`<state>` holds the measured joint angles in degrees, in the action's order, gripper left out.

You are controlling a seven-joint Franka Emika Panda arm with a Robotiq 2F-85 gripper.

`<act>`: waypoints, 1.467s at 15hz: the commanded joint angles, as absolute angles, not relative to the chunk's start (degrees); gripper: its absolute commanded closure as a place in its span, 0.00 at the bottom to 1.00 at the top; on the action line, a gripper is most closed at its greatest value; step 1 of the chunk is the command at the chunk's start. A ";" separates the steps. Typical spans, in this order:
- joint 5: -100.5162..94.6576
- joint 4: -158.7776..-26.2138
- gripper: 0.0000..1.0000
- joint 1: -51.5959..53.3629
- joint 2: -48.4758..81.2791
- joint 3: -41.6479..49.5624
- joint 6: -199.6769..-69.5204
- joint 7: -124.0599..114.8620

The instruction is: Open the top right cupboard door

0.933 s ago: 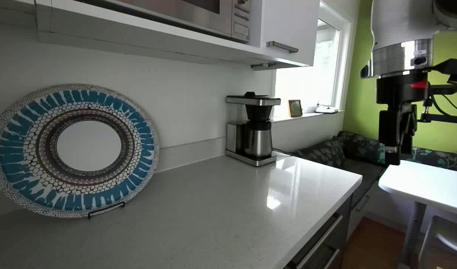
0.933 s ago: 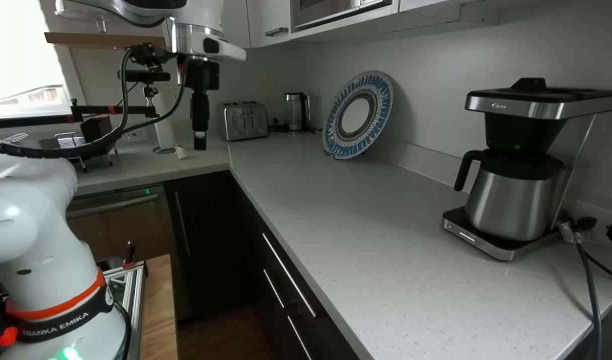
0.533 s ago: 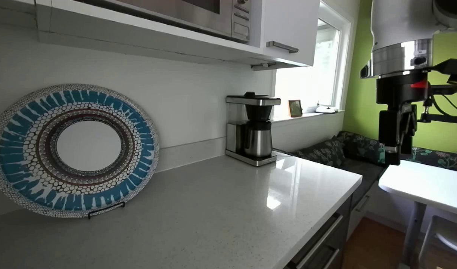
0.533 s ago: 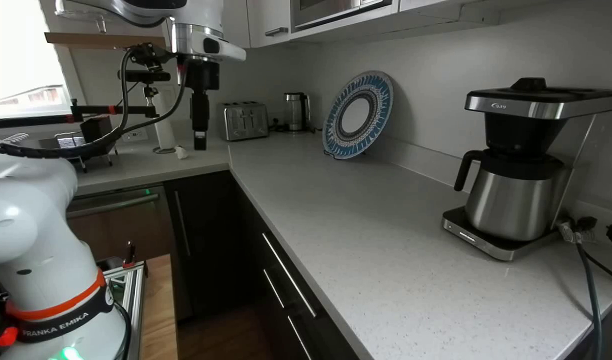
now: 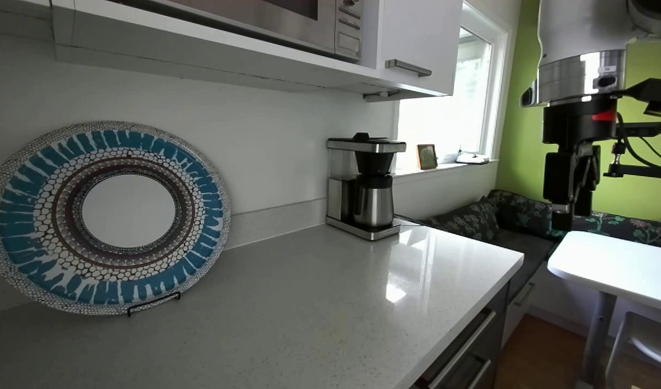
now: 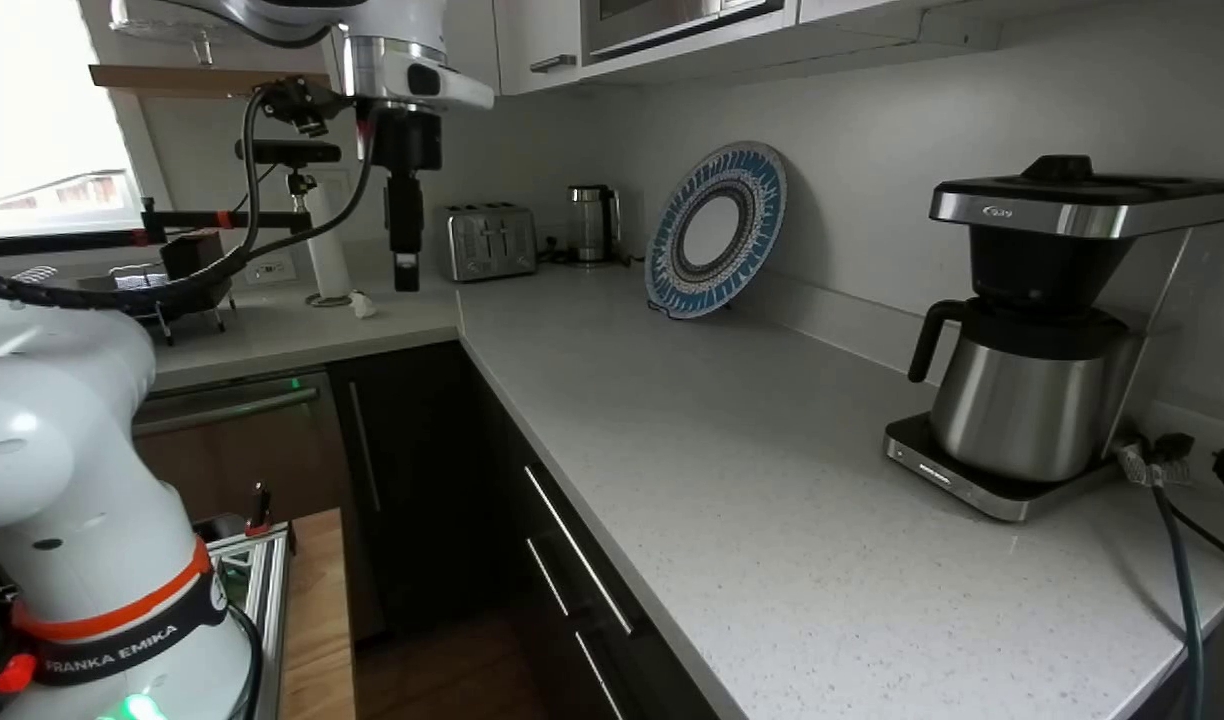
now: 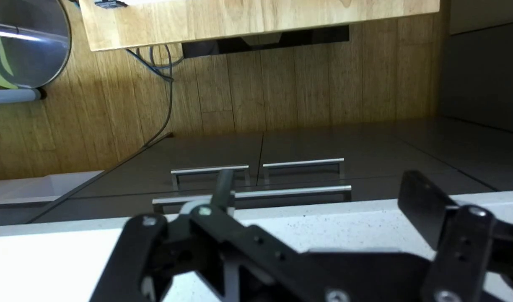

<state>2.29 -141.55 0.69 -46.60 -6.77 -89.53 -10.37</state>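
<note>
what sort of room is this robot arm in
A kitchen, probably in a home: a coffee maker and a toaster stand on the countertop, and a white cupboard door shows higher up.

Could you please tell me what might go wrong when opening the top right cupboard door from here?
The hand points down, so it might miss the bar handle unless it turns. The coffee maker stands lower than the cupboard door, so a low approach could knock it.
</note>
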 commanded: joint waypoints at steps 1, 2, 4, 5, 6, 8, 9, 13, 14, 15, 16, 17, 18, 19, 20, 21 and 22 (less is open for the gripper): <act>1.35 -139.04 0.00 -0.74 -47.05 -5.74 -91.85 -11.18; 1.30 -138.26 0.00 -1.15 -47.01 -5.37 -92.61 -11.19; 1.26 -136.65 0.00 -1.92 -46.91 -4.78 -93.90 -11.31; 1.28 -135.96 0.00 -2.31 -46.82 -4.54 -94.63 -11.42; 1.21 -134.93 0.00 -2.66 -46.69 -4.41 -94.84 -11.53; 1.23 -133.55 0.00 -3.26 -46.44 -4.15 -95.71 -11.65; 1.13 -132.82 0.00 -3.53 -46.40 -4.17 -95.96 -11.76; 1.10 -129.83 0.00 -4.33 -46.05 -4.07 -96.42 -12.20; 1.09 -129.18 0.00 -4.49 -46.04 -4.10 -96.53 -12.31; 1.06 -128.37 0.00 -4.63 -45.97 -4.10 -96.52 -12.38; 1.00 -127.51 0.00 -4.76 -45.92 -4.09 -96.51 -12.42; 0.97 -126.76 0.00 -4.93 -45.89 -4.07 -96.60 -12.53; 0.93 -125.97 0.00 -5.05 -45.87 -4.03 -96.64 -12.60; 0.82 -125.19 0.00 -5.25 -45.85 -4.01 -96.73 -12.70; 0.79 -124.55 0.00 -5.50 -45.93 -3.99 -97.28 -13.07; 1.52 -125.70 0.00 -4.56 -46.29 -3.77 -96.45 -11.95; 1.46 -125.09 0.00 -4.75 -46.28 -3.75 -96.65 -12.17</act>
<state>1.76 -125.30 -5.27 -46.43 -4.04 -96.81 -11.90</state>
